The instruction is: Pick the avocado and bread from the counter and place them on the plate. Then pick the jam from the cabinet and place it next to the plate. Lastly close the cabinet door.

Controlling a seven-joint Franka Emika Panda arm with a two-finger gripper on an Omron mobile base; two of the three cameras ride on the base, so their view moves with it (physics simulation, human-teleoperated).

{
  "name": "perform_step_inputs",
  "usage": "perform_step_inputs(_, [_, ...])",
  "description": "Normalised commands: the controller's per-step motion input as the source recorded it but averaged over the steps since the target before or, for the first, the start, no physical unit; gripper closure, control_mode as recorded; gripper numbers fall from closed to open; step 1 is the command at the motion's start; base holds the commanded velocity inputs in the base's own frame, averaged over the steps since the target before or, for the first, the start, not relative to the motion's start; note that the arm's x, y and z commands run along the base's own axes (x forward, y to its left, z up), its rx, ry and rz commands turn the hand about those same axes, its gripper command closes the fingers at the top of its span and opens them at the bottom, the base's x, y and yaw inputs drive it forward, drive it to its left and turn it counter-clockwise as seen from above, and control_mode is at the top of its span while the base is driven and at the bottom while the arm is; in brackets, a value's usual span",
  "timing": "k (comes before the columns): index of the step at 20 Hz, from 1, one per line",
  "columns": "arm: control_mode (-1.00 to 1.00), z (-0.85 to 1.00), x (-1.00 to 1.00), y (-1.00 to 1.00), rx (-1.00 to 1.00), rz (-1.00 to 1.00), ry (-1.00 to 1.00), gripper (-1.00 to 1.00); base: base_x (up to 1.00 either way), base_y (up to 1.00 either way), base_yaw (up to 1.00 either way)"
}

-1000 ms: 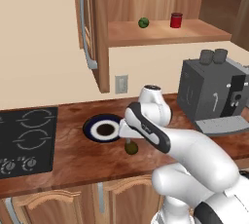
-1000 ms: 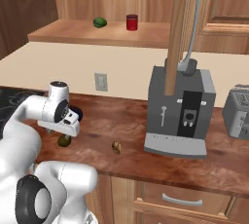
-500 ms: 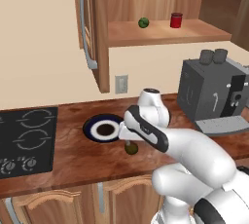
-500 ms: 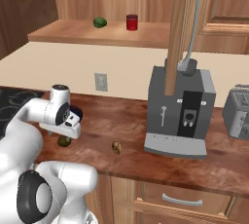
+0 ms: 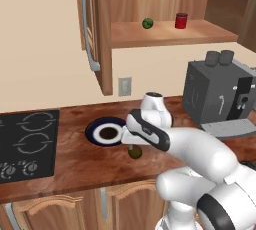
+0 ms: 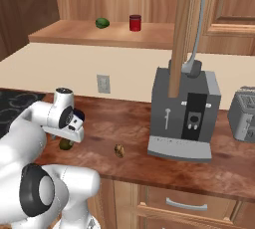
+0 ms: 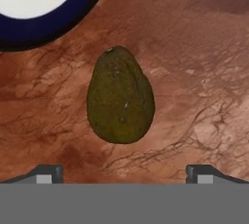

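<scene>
Presently the pincer (image 7: 121, 174) hangs directly above the avocado (image 7: 120, 95), its two tips spread wide to either side of the fruit and gripping nothing; the spread matches the fruit's width, which suggests an approach for a top-down grasp rather than a release. The avocado lies on its side on the desk (image 5: 75, 161), toward the front edge, just beside the plate (image 5: 94, 130) but clear of its blue rim. It appears to have been chosen first because it is the nearest item to the plate, leaving only a short carry. The plate sits further back, roughly midway between the front and rear edges, next to the right-hand edge of the stovetop (image 5: 25, 144). The bread (image 6: 119, 150) rests apart from the avocado, near the front edge and just left of the coffee machine (image 6: 184, 116), not yet touched. The jam (image 5: 181, 20) stands on the cabinet (image 5: 165, 31) shelf toward its front edge, near a green ball (image 5: 147, 23). The cabinet door (image 5: 97, 29) is swung open, its curved silver handle facing the room, which leaves the shelf reachable for the later step. In the inspector's judgement the task is at its first pick: neither food item is on the plate, and the descent must stay centred so that the rounded fruit does not roll out from between the tips.
</scene>
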Motion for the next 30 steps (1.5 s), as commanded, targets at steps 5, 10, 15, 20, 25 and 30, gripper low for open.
perform_step_inputs(5, [-1.0, -0.06, 0.15, 0.12, -0.01, 0.0, 0.04, -1.0, 0.0, 0.0, 0.0])
perform_step_inputs(10, [-1.0, -0.11, 0.12, 0.06, -0.03, 0.0, 0.01, -1.0, 0.0, 0.0, 0.0])
perform_step_inputs(15, [-1.0, -0.1, 0.04, 0.0, -0.02, 0.0, 0.0, -1.0, 0.0, 0.0, 0.0])
perform_step_inputs(20, [-1.0, -0.05, 0.0, 0.0, -0.01, 0.0, 0.0, -1.0, 0.0, 0.0, 0.0])
perform_step_inputs(25, [-1.0, -0.07, 0.02, 0.0, -0.01, 0.0, 0.0, -1.0, 0.0, 0.0, 0.0])
perform_step_inputs(30, [-1.0, -0.11, 0.05, 0.0, 0.0, 0.0, 0.0, -1.0, 0.0, 0.0, 0.0])
